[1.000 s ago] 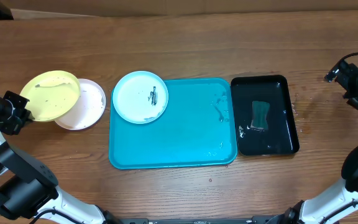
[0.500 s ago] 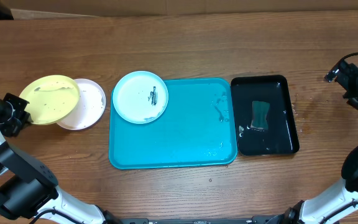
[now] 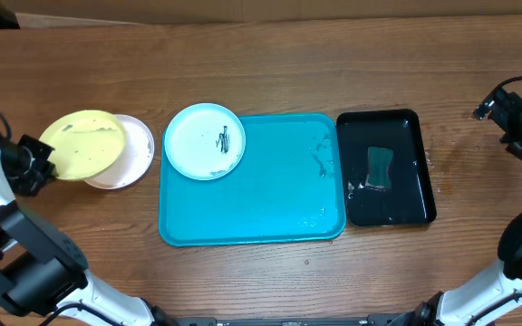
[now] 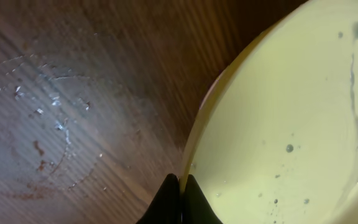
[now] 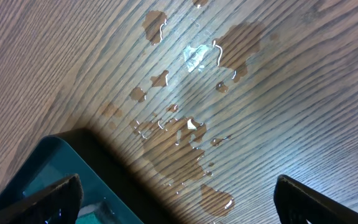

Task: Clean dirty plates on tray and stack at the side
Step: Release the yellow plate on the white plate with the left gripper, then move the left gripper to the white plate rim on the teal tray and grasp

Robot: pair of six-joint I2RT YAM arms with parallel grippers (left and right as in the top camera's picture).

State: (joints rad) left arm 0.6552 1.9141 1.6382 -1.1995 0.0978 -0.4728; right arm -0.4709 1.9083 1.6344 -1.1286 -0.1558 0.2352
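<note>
The yellow-green plate (image 3: 82, 145) lies over the left part of the white plate (image 3: 134, 154), left of the turquoise tray (image 3: 261, 199). My left gripper (image 3: 36, 163) is shut on the yellow-green plate's left rim; the left wrist view shows the fingers (image 4: 181, 186) pinching the rim of the plate (image 4: 291, 124), which has small dark specks. Another white plate (image 3: 205, 140) with a dark scribble sits on the tray's far left corner. My right gripper (image 3: 515, 113) is open and empty at the far right, above wet wood (image 5: 191, 124).
A black tray (image 3: 415, 172) holding a green sponge (image 3: 381, 167) stands right of the turquoise tray; its corner shows in the right wrist view (image 5: 36, 180). Water drops lie on the wood near both grippers.
The yellow-green plate has been lowered over the white plate, shifting slightly right. The right arm has not moved.
</note>
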